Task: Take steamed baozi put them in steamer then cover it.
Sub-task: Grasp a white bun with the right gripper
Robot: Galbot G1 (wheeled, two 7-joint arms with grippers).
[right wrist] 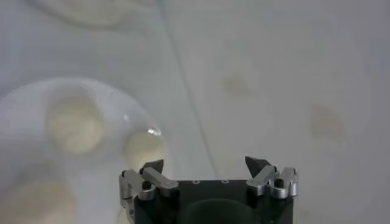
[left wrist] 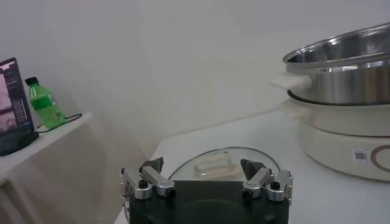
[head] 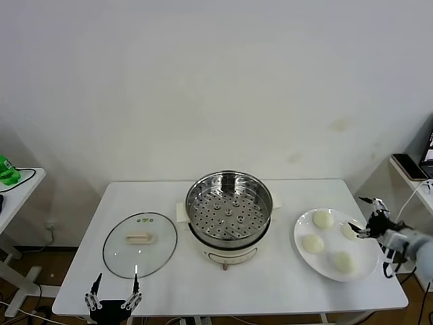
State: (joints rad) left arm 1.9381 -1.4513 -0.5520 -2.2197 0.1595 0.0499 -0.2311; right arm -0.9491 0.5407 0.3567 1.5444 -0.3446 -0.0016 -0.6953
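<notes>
Cream-white round baozi [head: 323,219], all four, sit on your plate [head: 302,256] beside the empty steel steamer [head: 229,210]; right gripper [head: 360,218] spread, nothing loaded.

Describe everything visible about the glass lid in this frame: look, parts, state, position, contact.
The glass lid is round and clear with a thin metal rim and a cream-white bar handle at its centre. It lies flat, handle up, on the white table, left of the steamer and apart from it. Nothing grips it; the open left claw sits just beyond its near edge.
</notes>
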